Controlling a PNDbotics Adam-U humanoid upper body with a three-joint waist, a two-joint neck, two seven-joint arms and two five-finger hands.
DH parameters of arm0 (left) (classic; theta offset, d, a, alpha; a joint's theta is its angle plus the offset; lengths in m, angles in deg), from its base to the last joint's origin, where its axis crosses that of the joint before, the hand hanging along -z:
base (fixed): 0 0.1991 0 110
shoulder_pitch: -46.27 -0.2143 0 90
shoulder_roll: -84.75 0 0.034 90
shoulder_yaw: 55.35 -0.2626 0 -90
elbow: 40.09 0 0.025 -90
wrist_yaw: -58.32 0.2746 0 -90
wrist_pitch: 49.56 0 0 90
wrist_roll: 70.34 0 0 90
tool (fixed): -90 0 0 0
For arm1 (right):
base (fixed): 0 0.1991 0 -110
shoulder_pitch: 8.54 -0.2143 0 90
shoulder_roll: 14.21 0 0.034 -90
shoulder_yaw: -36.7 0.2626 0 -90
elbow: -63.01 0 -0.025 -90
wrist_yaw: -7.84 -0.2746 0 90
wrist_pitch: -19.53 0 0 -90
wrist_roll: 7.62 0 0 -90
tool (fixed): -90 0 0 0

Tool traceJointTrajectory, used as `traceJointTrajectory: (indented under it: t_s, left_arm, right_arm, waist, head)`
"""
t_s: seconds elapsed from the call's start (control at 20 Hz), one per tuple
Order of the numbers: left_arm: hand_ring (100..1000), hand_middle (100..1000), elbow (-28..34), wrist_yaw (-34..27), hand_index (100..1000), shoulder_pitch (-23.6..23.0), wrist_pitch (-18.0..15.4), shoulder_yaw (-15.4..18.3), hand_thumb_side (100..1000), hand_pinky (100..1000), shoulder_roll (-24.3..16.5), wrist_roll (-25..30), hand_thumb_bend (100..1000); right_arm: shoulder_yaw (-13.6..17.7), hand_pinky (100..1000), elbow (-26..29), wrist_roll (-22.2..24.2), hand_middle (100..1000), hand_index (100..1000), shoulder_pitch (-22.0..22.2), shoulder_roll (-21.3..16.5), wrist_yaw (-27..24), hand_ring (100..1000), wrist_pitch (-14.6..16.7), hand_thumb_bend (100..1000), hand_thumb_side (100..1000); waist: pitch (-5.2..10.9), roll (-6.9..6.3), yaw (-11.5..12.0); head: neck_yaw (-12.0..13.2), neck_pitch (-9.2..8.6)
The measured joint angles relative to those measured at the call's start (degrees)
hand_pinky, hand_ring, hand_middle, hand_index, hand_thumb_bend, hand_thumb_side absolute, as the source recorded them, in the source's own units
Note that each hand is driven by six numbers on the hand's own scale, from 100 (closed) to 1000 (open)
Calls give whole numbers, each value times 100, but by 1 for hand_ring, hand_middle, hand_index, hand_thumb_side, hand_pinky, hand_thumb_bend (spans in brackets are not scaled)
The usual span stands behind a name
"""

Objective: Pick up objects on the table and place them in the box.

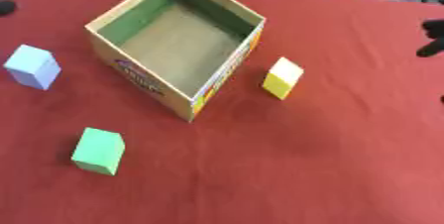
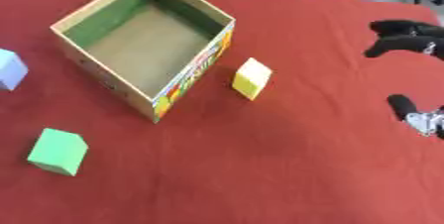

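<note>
So there's an open-topped cardboard box [image 1: 178, 44] w/ green inner walls and colourful print on the outside, sitting turned corner-on toward the camera on a red cloth-covered table [image 1: 304, 168]. Box is empty afaict, just the bare brown floor showing inside. Three blocks are all out on the cloth, none in the box: a small yellow cube-ish block [image 1: 283, 78] w/ a paler top sits just beside the box's right wall, not touching it; a green block [image 1: 98, 151] is near the front-left, below the box's near corner; and a light blue block [image 1: 33, 67] is off to the left of the box, well apart from the green one. The robot's right hand [image 2: 406, 39], black w/ silver bits, shows at the right edge in the right eye view, hovering above the cloth and well apart from the yellow block. Its fingers [image 2: 404, 105] look spread apart w/ nothing between them, one dark tip pointing up lower down the edge, others curving in higher up. A dark blob [image 1: 7, 6] at the top-left edge of the left eye view is prob the left hand, but can't tell what its fingers are doing. Beyond the far table edge it's grey floor and some dark furniture legs.
</note>
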State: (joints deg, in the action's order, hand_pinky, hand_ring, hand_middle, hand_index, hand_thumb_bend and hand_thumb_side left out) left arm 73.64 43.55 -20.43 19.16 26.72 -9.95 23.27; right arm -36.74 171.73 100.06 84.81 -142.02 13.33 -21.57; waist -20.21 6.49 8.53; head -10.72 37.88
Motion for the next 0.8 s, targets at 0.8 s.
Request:
traceJointTrajectory:
  t_s: [0.8]
  left_arm:
    - [856, 778, 0, -28, 831, 69, 37, -119, 575, 853, 1, 133, 100]
  right_arm:
    - [-1076, 950, -1348, -443, 832, 988, -1340, -463, 1452, 1000, 278, 100, 301]
  waist:
    - [0, 0, 86]
  head:
    - [-301, -46]
